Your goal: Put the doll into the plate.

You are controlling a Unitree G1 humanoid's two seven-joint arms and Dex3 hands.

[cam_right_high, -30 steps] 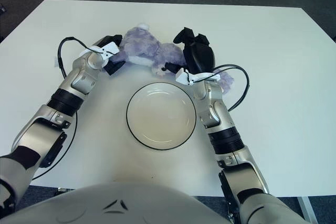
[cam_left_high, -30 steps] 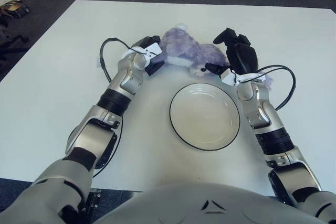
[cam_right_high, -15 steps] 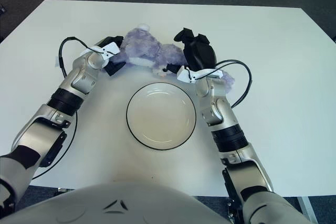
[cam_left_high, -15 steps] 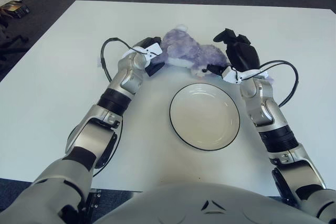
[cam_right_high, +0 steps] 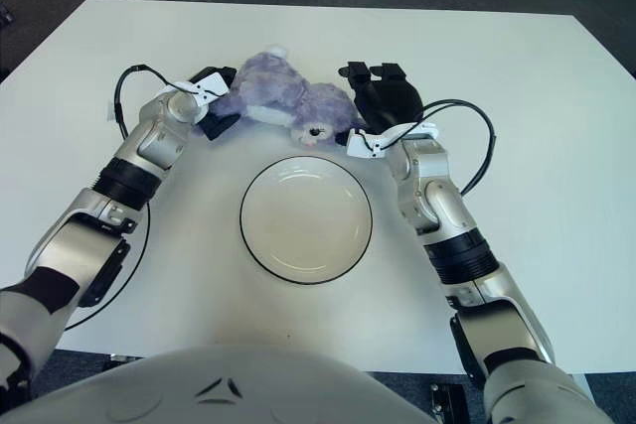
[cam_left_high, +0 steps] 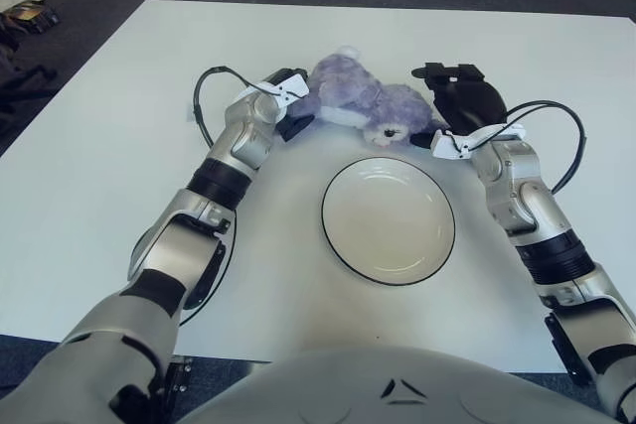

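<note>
Spanning most of both views, the white surface carries all items. Plate: white w/ dark rim, empty, sits at centre, nearer the robot than the doll and apart from it. Doll: purple plush, lies on its side on the surface just beyond the plate's far rim, face toward the plate. Left robot hand: at the doll's left end, touching the plush; finger state cannot be told, the digits partly visible against the plush. Right robot hand: black, at the doll's right end, against the plush; its fingers are opening, not clamping the doll. Black cables loop out from both wrists over the surface.
</note>
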